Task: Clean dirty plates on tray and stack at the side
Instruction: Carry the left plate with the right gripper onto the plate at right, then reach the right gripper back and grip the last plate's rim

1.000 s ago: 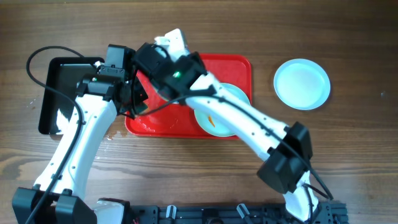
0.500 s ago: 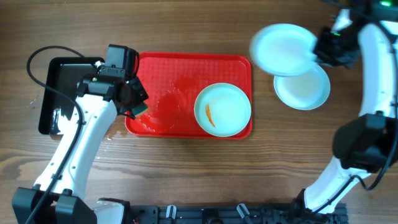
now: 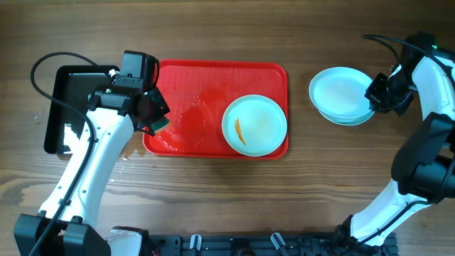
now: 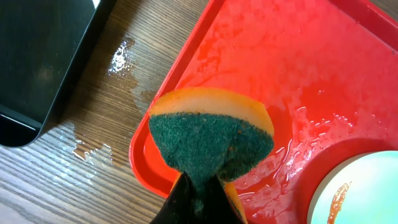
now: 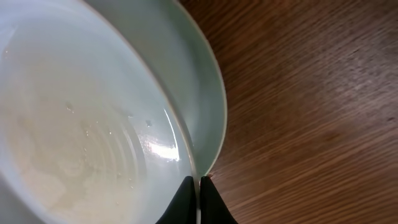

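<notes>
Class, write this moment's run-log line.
left gripper: shut on green-orange sponge; right gripper: shut on pale blue-white round plate over stacked plate; red rectangular plastic tray: one orange-smeared plate

Robotics lab bench, by appearance. Evidence: left arm and right arm rising from a black base rail along the bottom edge; loose cable upper left; wood-grain table.

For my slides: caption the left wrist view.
Left gripper pinches a green-and-orange sponge over a corner of the wet red plastic tray, beside an orange-smeared pale round plate.
</notes>
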Action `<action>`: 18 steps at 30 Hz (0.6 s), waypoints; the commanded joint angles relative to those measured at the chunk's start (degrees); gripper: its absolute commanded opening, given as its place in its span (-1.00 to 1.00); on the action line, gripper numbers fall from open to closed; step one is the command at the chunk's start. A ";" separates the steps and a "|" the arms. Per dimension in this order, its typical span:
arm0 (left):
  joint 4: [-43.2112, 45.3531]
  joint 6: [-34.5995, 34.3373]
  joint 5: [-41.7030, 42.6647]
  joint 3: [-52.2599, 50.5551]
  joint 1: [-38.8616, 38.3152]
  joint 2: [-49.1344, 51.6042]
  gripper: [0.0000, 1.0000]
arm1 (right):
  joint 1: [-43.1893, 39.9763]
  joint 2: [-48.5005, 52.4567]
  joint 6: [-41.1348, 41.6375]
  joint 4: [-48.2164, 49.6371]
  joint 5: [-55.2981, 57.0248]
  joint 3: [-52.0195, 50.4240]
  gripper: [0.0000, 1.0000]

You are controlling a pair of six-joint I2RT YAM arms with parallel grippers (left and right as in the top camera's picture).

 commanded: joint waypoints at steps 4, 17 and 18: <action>0.15 -0.57 0.52 -0.07 -0.15 -0.48 -0.92 | -0.24 -0.87 1.81 0.74 2.47 -0.17 -0.86; 0.57 -0.57 0.52 -0.07 -0.15 -0.48 -0.92 | 19.67 -0.90 -9.66 1.07 -21.81 -0.15 0.21; 0.57 -0.57 0.52 -0.07 -0.15 -0.48 -0.92 | 23.30 -0.90 -9.60 1.55 -19.37 -0.15 0.19</action>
